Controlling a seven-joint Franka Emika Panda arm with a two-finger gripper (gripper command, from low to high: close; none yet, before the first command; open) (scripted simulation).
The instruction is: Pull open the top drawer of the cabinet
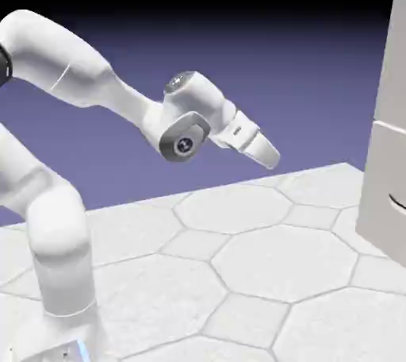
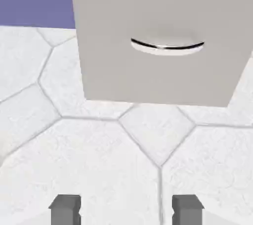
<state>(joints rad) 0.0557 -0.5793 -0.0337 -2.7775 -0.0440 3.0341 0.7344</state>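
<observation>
Top drawer (image 1: 392, 51) shut, untouched; gripper (image 1: 272, 158) spread wide and empty, well apart from cabinet (image 1: 384, 186), angled toward it for approach.

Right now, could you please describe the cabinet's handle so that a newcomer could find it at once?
Start at the tall pale cabinet on the hexagon-tiled table, well ahead of the hand. On its lower front panel sits the handle: a thin, dark, shiny bar curving gently downward, the only mark on plain flat fronts.
</observation>
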